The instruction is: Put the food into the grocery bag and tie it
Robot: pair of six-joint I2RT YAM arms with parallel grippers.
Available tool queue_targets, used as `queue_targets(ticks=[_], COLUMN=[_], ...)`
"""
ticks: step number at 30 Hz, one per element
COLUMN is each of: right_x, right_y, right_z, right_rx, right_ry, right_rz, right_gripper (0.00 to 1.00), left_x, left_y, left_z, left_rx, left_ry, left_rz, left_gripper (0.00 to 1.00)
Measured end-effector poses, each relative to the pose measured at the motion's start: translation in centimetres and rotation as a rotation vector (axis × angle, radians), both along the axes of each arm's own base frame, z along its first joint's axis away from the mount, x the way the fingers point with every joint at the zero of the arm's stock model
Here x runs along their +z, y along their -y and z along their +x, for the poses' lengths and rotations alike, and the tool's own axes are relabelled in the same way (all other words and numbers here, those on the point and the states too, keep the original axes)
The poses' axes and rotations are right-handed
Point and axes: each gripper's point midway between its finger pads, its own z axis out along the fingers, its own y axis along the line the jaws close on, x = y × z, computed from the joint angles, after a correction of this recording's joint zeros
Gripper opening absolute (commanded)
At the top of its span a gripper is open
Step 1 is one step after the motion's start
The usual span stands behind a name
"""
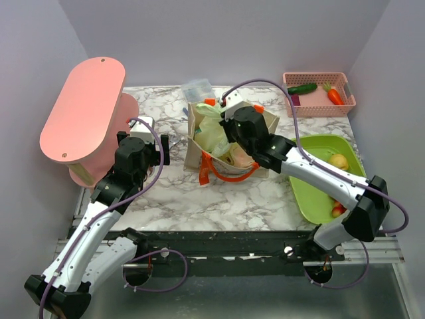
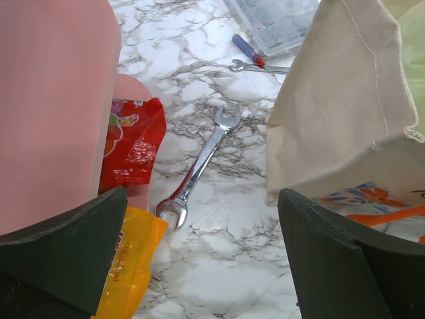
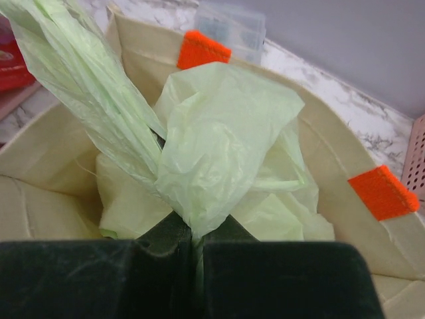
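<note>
The pale green grocery bag (image 1: 212,127) sits inside one beige canvas tote (image 1: 196,151) near the middle of the marble surface (image 1: 219,199). The right gripper (image 3: 196,242) is pinched tight on a gathered fold of the bag (image 3: 226,133). In the top view the right gripper (image 1: 231,136) hangs over the tote's mouth. A second twisted strand of the bag rises toward 11 o'clock in the wrist view. Two orange handle patches (image 3: 202,50) show on the tote's rim (image 3: 40,159).

Two fruits lie on one green tray (image 1: 312,193) at 3 o'clock from the tote, well apart from the bag: a yellow one (image 1: 339,161) and a reddish one (image 1: 338,210).

The left gripper (image 2: 199,266) is spread wide and holds nothing; it hovers at 9 o'clock from the tote (image 2: 345,100). In the top view the left gripper (image 1: 158,147) is beside one pink stand (image 1: 83,109).

In the left wrist view there are:
- two wrenches, one (image 2: 199,163) lying alone and one (image 2: 259,66) beside a screwdriver (image 2: 246,50);
- one clear plastic box (image 2: 279,20);
- two snack packets, one red (image 2: 133,149) and one yellow (image 2: 129,266).

At 1 o'clock, one pink basket (image 1: 319,78) holds one cucumber (image 1: 302,88) and one carrot (image 1: 335,97).
</note>
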Motion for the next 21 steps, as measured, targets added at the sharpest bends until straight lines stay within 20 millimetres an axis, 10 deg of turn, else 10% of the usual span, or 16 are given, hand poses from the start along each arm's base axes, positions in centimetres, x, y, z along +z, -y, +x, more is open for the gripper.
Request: queue_targets(ticks=[10, 15, 21], right_x=[-8.2, -9.0, -6.6], right_y=[1.5, 1.3, 1.1], right_z=[1.5, 1.3, 1.3], right_rx=[-0.026, -0.013, -0.014], right_ry=[-0.165, -0.187, -0.198], right_rz=[-0.024, -0.018, -0.004], right_gripper=[0.01, 0.01, 0.66], left_x=[0.1, 0.1, 0.0], left_y=[0.0, 0.0, 0.0], left_z=[0.0, 0.0, 0.0], left_rx=[0.000, 0.000, 0.000], left_ry=[0.002, 0.002, 0.002], left_rz=[-0.001, -0.001, -0.001], left_gripper=[0.99, 0.98, 0.99])
